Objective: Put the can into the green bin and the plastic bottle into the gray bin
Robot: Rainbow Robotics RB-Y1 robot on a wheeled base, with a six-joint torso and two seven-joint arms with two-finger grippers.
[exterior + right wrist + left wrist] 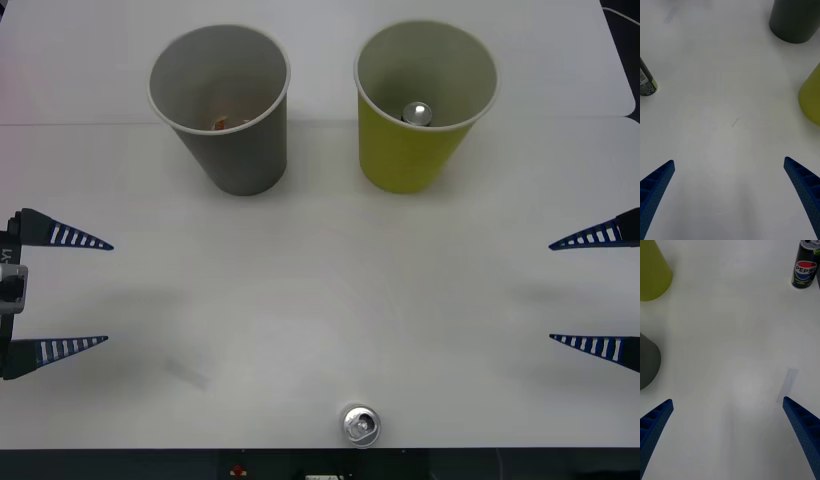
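Note:
A dark Pepsi can (360,425) (805,268) stands upright at the table's near edge, about midway between my arms; the right wrist view catches its side (645,80). At the back stand the gray bin (245,160) on the left and the green bin (400,160) on the right. A silver can top (417,113) shows inside the green bin. Deep in the gray bin lies a small orange thing (222,123); I cannot tell whether it is the plastic bottle. My left gripper (108,292) (727,399) and right gripper (550,292) (729,160) hover open and empty at the table's sides.
The white table (320,280) stretches bare between the grippers and the bins. Its dark front edge runs just in front of the can. Both wrist views show the bins' bases, gray (793,18) (647,363) and green (810,97) (651,273).

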